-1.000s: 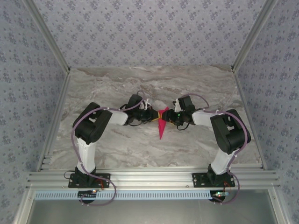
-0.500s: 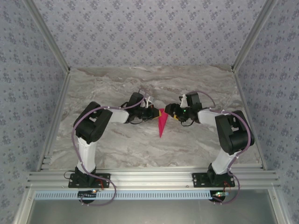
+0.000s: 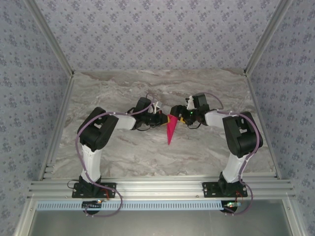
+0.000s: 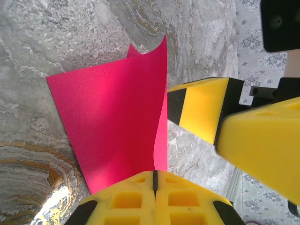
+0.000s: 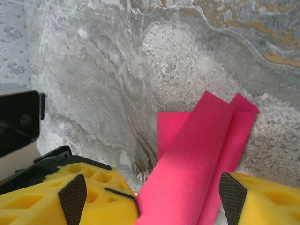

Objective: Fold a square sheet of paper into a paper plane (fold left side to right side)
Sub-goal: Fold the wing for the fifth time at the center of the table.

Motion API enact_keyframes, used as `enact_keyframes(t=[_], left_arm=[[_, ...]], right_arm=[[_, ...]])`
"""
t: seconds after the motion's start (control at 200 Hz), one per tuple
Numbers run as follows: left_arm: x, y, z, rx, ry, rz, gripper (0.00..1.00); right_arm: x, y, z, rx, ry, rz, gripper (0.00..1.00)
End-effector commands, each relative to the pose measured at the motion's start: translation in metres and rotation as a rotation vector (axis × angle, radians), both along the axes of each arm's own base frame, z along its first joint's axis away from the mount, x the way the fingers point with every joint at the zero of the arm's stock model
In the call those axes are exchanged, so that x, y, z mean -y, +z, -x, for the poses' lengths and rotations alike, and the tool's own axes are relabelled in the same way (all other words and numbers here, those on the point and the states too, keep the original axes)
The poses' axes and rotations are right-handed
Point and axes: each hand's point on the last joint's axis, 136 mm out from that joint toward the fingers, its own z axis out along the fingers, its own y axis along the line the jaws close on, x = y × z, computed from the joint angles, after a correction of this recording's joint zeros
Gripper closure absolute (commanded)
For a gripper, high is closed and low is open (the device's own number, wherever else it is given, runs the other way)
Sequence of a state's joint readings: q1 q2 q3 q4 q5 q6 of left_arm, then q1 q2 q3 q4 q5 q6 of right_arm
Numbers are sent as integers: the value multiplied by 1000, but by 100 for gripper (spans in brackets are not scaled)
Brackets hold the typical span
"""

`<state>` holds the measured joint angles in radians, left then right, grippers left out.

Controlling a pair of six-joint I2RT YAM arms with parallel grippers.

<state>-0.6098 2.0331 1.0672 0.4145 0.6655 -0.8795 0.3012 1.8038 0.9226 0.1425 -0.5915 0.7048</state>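
Note:
The square sheet of paper is folded into a narrow, pointed magenta paper plane in the middle of the marble table, tip towards the near edge. My left gripper is at its far left end. In the left wrist view this gripper is shut, with an upright flap of the plane running into the seam between the fingers. My right gripper is at the far right end and is open. In the right wrist view the plane passes between the spread jaws of the right gripper.
The marble table is walled by aluminium posts and patterned panels on three sides. One yellow finger of the right gripper stands close beside the paper in the left wrist view. Both arm bases sit on the rail at the near edge.
The right gripper's jaws have spread wider. It drew back to the right, then came in again at the paper's far end. The left arm and paper have stayed put.

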Motion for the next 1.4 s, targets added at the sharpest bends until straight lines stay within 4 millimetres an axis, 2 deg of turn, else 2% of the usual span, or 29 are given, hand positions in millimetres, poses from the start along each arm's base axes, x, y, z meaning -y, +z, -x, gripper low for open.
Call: enact_keyframes(t=[0.0, 0.42, 0.764, 0.944, 1.394], left_arm=[[5, 0, 1, 12, -31, 4, 100], [5, -1, 1, 12, -32, 3, 100], [1, -10, -4, 18, -33, -17, 100], [2, -17, -5, 19, -41, -27, 100], [2, -31, -6, 2, -50, -46, 100]], right_arm=[[-2, -5, -3, -28, -11, 9, 21], [-8, -13, -3, -45, 7, 28, 21], [1, -36, 10, -149, 25, 182, 21], [0, -42, 15, -160, 57, 214, 21], [-3, -42, 17, -157, 73, 227, 22]])
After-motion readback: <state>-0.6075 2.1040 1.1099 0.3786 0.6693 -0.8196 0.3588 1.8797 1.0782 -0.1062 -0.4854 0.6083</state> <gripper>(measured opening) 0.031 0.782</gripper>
